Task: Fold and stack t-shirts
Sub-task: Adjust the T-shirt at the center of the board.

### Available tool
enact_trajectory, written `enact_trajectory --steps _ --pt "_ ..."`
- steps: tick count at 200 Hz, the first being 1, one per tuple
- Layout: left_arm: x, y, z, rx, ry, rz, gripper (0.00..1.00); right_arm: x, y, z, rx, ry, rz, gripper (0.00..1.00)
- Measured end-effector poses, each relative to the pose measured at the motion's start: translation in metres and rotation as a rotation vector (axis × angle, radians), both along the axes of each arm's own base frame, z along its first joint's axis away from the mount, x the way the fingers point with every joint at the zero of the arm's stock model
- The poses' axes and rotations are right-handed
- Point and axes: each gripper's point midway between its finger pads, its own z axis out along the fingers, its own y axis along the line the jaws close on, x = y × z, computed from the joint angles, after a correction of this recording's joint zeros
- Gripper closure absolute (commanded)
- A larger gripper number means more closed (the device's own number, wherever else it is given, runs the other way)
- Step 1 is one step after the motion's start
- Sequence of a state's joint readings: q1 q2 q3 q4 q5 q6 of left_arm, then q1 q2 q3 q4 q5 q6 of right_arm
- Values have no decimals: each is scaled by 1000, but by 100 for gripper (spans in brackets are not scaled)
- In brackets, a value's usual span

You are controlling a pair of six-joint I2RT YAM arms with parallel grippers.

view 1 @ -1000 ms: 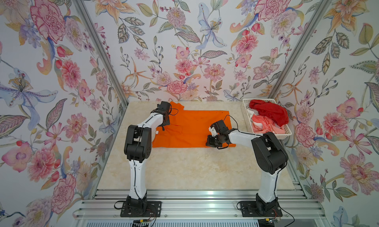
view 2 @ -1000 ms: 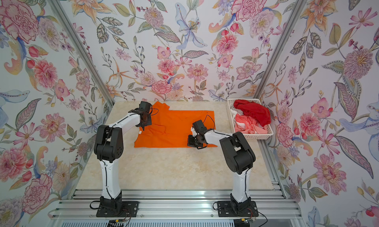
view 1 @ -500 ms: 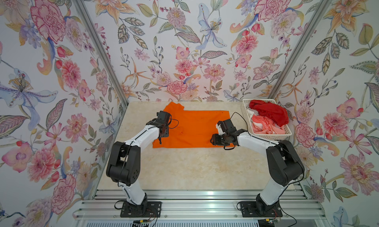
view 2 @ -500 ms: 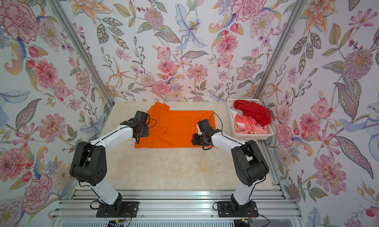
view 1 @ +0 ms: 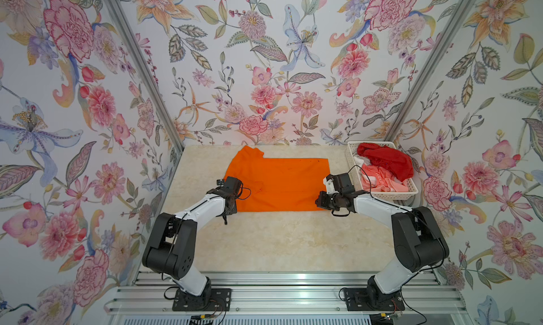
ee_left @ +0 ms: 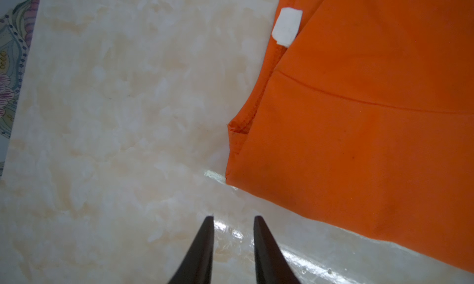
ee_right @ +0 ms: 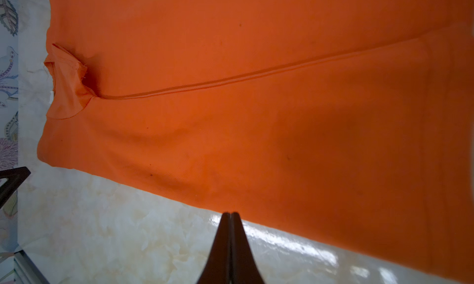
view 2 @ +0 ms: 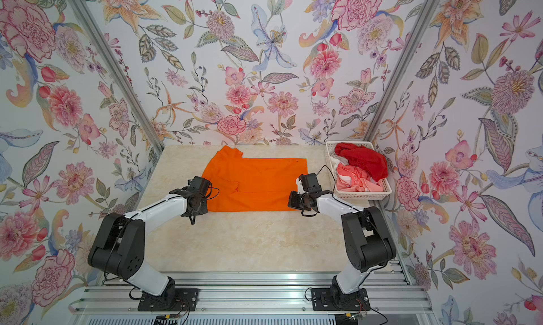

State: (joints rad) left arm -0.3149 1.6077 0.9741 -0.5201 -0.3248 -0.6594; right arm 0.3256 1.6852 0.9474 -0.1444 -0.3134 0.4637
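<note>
Nearest, the bare bench (view 1: 264, 244) carries no folded pile, so nothing is stacked yet. Further in, the left arm (view 1: 202, 206) and right arm (view 1: 379, 209) reach to the near corners of the orange t-shirt (view 1: 279, 182), which lies flat across the far half of the bench. The left jaws stand slightly apart with nothing between them, over bare bench just beside the shirt's near left corner. The right jaws are pressed together at the shirt's near edge by its right corner, and no cloth shows between them. The shirt looks partly folded: a straight crease runs left to right, the near side is squared off, the white neck label (ee_left: 287, 26) peeps out at the left edge, and one sleeve sticks out at the far left. On that reading the near side is folded in, while the far side, the crosswise folds and the stacking remain. At the far right the white basket (view 1: 385, 195) holds the red t-shirt (view 1: 385, 159) heaped on the coral-pink-and-white t-shirt (view 1: 379, 178), both unfolded. The right wrist sits close to the basket's near left corner, which may crowd it. Floral walls (view 1: 264, 59) hem in the far and side edges.
</note>
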Motion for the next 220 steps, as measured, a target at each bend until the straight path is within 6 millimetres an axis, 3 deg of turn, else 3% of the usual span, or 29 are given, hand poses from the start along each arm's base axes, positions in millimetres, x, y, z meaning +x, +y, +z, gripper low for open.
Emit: enact_trajectory --steps 5,38,94,155,192,220 --pt "2 -1 2 0 -8 -3 100 0 2 -3 7 10 4 100" --pt "17 -7 6 -7 -40 -9 100 3 10 -15 38 48 16 100" --pt "26 -9 -43 43 61 -10 100 7 11 -30 35 77 14 100" --pt "30 -3 -44 67 52 8 100 8 -7 -40 -6 98 -26 100" --pt "2 5 -45 39 84 36 100 1 -10 -41 -8 95 -29 100" --pt "-44 1 -47 19 120 36 100 -25 -12 -41 -20 103 -26 100"
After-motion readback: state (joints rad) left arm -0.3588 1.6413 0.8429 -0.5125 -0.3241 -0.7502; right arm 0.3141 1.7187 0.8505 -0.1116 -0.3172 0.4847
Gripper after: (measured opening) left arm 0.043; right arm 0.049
